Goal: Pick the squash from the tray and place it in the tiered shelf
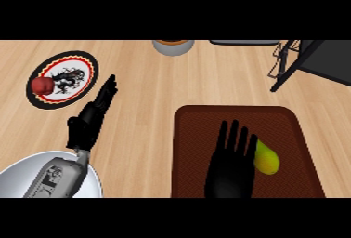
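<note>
While right hand hovers, fingers straight, squash lies just right of fingertips on tray. Looks small, light, firm, smooth, likely slippery; grasp across middle. Left hand relaxed, straight.

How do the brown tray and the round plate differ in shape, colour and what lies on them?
The tray is rectangular with rounded corners; the plate is round. The tray is plain dark brown, while the plate has a black rim, a red ring and a dark figure on white. The tray holds a yellow-green squash, beside the right hand; the plate holds a small red thing at its left edge. Both lie flat on the wooden counter.
</note>
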Robot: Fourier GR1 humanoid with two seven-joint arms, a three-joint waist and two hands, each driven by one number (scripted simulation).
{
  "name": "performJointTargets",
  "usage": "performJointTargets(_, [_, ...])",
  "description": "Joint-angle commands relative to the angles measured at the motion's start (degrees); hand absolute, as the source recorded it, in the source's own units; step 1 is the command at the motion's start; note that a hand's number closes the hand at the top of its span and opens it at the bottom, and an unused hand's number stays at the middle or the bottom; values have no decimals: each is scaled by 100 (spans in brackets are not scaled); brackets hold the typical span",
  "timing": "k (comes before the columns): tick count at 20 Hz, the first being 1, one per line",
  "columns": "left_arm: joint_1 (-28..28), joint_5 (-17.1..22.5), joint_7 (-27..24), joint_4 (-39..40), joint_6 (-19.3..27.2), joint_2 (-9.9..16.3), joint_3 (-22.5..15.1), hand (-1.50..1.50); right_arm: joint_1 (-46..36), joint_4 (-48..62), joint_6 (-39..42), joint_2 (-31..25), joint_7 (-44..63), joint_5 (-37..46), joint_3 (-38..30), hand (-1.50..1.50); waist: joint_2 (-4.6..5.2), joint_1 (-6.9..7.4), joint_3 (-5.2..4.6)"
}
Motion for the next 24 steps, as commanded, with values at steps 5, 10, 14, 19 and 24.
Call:
performJointTargets(5, [335,97,-126,-27,-192,40,-5,0,-169,425,143,116,1471,-136,-4,-150,2,-4,-44])
performJointTargets(10, [65,16,5,123,-36,-68,60,0,-139,549,98,116,1471,-155,-70,-150,7,-77,-42])
performJointTargets(14, [-25,-29,-97,358,-38,-158,20,0,-399,720,171,116,1471,-303,-298,-150,30,-87,-43])
performJointTargets(19, [227,0,-99,-31,-97,-8,8,0,-354,972,92,116,1471,-310,-336,-150,1,12,-39])
performJointTargets(24, [92,7,-114,262,-65,-68,105,0,-240,1161,-55,116,1472,-271,-216,-150,26,-52,-42])
